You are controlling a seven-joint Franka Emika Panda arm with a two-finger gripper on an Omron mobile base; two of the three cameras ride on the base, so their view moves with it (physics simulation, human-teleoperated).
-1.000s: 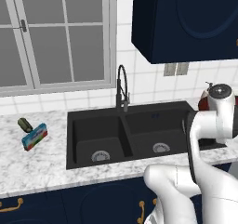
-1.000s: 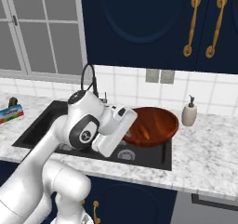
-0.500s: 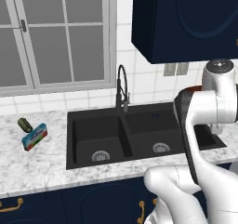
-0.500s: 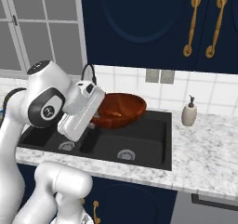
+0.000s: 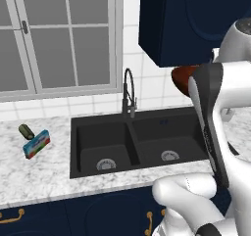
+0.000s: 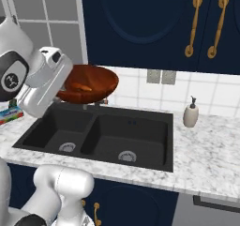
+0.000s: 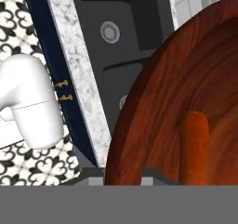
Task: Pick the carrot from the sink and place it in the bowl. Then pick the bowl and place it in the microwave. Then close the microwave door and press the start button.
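My gripper (image 6: 64,86) is shut on the near rim of the wide reddish-brown bowl (image 6: 91,83), which hangs in the air above the right basin of the black sink (image 6: 140,129). The orange carrot (image 6: 84,87) lies inside the bowl. The hand view looks along the bowl (image 7: 190,74) from close up, with the carrot (image 7: 195,146) resting on its inner wall and the sink (image 7: 123,25) far below. In the left base view an edge of the bowl (image 5: 182,78) peeks out behind my forearm, above the sink (image 5: 142,142). The microwave and its door are out of view.
A dark gooseneck tap (image 5: 128,92) rises behind the sink. Dark blue wall cabinets (image 5: 186,19) hang close above the bowl. A soap dispenser (image 6: 190,114) stands right of the sink. A coloured box (image 5: 36,143) lies on the marble counter (image 6: 211,150) to the left.
My arm has swung the bowl, with the carrot in it, up and to the left, from low beside the right basin to high above that basin.
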